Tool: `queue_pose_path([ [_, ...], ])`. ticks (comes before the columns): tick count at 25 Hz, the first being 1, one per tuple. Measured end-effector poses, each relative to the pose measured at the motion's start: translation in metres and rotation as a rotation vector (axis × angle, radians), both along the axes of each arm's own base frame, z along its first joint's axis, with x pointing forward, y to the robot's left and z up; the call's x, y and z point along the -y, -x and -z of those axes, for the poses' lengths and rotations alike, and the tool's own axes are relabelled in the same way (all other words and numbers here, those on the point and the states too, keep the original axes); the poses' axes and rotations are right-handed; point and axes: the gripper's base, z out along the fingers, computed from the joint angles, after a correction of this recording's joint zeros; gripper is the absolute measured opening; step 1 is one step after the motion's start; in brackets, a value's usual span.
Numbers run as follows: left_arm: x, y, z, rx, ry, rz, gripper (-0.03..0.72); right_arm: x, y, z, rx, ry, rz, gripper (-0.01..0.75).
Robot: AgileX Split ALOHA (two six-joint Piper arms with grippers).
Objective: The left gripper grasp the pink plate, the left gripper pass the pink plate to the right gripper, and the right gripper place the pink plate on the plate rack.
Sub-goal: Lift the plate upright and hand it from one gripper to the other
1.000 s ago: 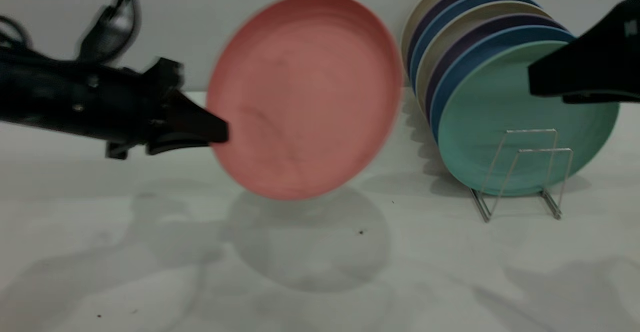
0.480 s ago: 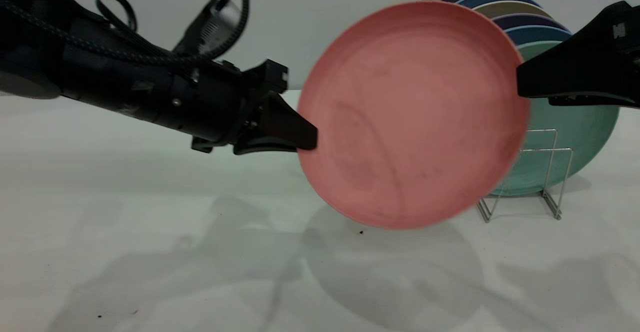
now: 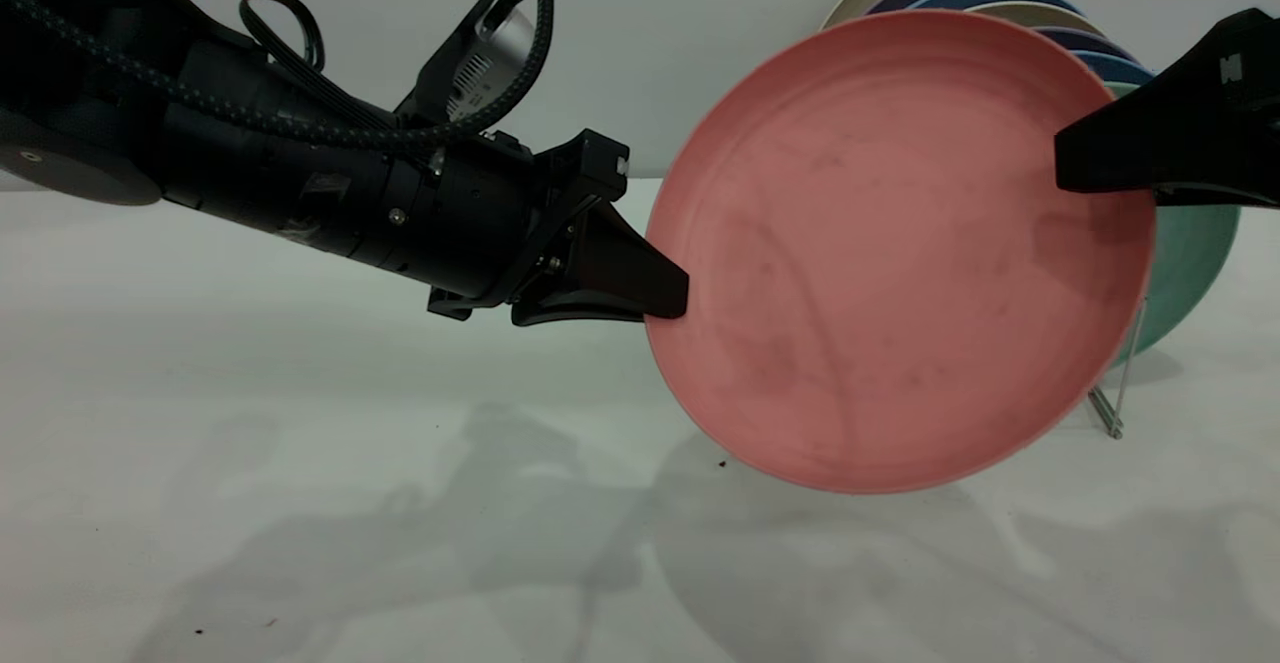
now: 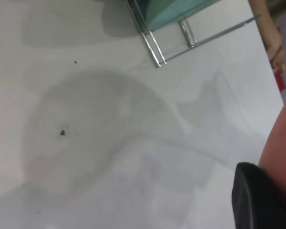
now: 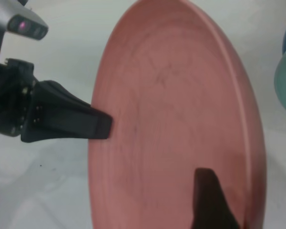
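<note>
From across the table, the left gripper (image 3: 665, 293), a matte black two-jaw claw on a thick cable-looped arm, is clamping the near-side rim of the round, shallow, salmon-pink plastic plate (image 3: 900, 253) and holding it upright in the air, clear of the white tabletop (image 3: 300, 443). The plate's face is turning toward the outside camera, and its far rim is sitting right at the right gripper (image 3: 1075, 158), the blunt black jaw piece reaching in from the opposite side. That tip is overlapping the upper rim; whether it is pinching the plate or merely alongside it I cannot tell from here. Behind the plate, a mint-green plate (image 3: 1190, 273) and a row of beige, purple and blue plates (image 3: 1010, 3) are standing in the thin silver wire plate rack (image 3: 1125, 383), mostly hidden.

The left wrist camera is looking down past one black finger (image 4: 257, 200) pressing against the pink plate's edge (image 4: 281, 143), with the rack's wire feet (image 4: 155, 47) farther off on the table.

In the right wrist view, the plate (image 5: 181, 109) is filling the frame edge-tilted, the left claw (image 5: 102, 126) biting its far rim and one right finger (image 5: 209, 200) lying over the near rim. So the plate is spanning straight between the two claws, and the handover seems to hinge on the right jaws straddling that rim before the left lets go.
</note>
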Motion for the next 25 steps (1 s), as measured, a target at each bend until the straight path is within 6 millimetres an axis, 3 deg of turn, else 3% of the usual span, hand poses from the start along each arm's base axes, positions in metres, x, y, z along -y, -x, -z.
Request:
queue_pose_path([
  [7, 0.0032, 0.0030, -0.0037, -0.003, 0.050, 0.038, 0.018, 0.0001, 0.0000, 0.0000, 0.000, 0.001, 0.001, 0.279],
  [18, 0.0057, 0.0057, -0.0071, 0.018, 0.089, 0.087, 0.043, 0.0027, -0.0017, 0.0052, -0.038, 0.010, 0.040, 0.214],
  [22, 0.0062, 0.0063, -0.0078, 0.017, 0.099, 0.094, 0.099, 0.0041, -0.0024, 0.0083, -0.048, 0.030, 0.046, 0.069],
  [25, 0.0063, 0.0065, -0.0080, 0.017, 0.101, 0.096, 0.195, 0.0042, -0.0023, 0.0085, -0.038, 0.045, 0.034, 0.062],
])
